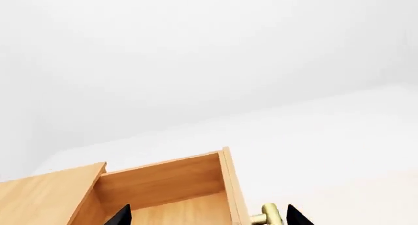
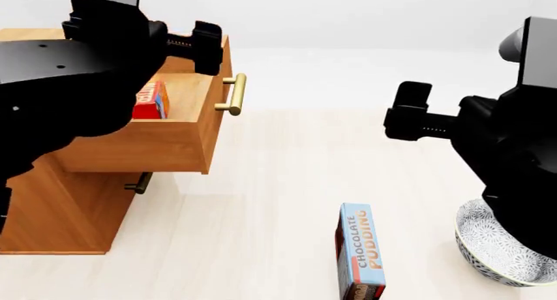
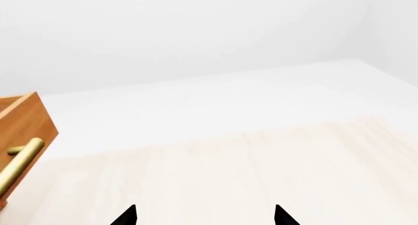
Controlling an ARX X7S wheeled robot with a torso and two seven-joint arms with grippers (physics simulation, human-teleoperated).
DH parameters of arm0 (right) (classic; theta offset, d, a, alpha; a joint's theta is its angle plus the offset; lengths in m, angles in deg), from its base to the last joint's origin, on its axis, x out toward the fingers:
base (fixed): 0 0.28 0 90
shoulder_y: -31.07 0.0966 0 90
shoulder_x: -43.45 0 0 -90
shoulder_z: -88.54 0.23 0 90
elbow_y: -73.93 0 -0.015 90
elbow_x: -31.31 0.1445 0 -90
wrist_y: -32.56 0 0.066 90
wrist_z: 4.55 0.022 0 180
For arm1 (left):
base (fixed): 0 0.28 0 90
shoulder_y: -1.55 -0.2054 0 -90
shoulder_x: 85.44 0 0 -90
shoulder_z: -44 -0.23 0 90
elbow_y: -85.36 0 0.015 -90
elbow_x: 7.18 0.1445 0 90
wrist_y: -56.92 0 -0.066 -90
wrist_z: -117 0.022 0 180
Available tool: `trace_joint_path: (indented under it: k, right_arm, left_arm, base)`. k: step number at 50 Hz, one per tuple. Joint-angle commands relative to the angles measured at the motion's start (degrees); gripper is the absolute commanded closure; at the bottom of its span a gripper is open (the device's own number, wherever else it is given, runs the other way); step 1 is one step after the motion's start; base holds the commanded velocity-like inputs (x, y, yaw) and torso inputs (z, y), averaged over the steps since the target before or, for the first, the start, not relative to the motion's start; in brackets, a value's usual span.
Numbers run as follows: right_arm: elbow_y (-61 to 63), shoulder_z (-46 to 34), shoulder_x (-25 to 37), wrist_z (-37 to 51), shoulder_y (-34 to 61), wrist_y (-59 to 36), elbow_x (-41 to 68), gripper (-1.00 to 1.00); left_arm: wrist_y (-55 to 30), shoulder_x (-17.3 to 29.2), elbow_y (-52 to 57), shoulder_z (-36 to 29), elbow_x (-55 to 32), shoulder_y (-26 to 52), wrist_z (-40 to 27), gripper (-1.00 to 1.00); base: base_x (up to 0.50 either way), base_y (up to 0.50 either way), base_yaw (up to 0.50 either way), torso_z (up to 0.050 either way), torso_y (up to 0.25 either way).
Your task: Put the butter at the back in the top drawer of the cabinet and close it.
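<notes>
The cabinet [image 2: 61, 209] stands at the left of the head view with its top drawer [image 2: 165, 143] pulled out. The red butter [image 2: 150, 102] box stands inside the drawer, partly hidden by my left arm. My left gripper [image 2: 207, 47] hovers over the drawer's front panel. In the left wrist view this gripper [image 1: 207, 217] is open, and its two fingertips straddle the front panel and the brass handle [image 1: 271, 215] without holding anything. My right gripper [image 3: 203, 216] is open over bare floor, well to the right of the drawer [image 3: 23, 117].
A blue "Chocolate Pudding" box [image 2: 359, 251] lies on the floor at the front centre. A patterned bowl [image 2: 496, 248] sits at the front right under my right arm. A lower drawer's handle [image 2: 137, 182] shows beneath the open drawer.
</notes>
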Motion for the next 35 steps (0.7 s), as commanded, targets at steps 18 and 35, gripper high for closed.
trace_joint_path:
  k: [18, 35]
  right_arm:
    - [2.65, 1.56, 2.52, 2.24, 1.77, 0.25, 3.66, -1.00]
    - [3.66, 2.36, 4.25, 2.82, 2.37, 0.44, 5.22, -1.00]
  left_arm:
    - [-1.52, -12.09, 22.45, -2.47, -7.99, -1.43, -12.92, -1.00]
    - [0.97, -20.34, 26.03, -11.10, 0.02, -7.70, -15.27, -1.00]
  base:
    - [0.00, 0.00, 0.00, 0.000, 0.000]
    - [0.00, 0.00, 0.00, 0.000, 0.000]
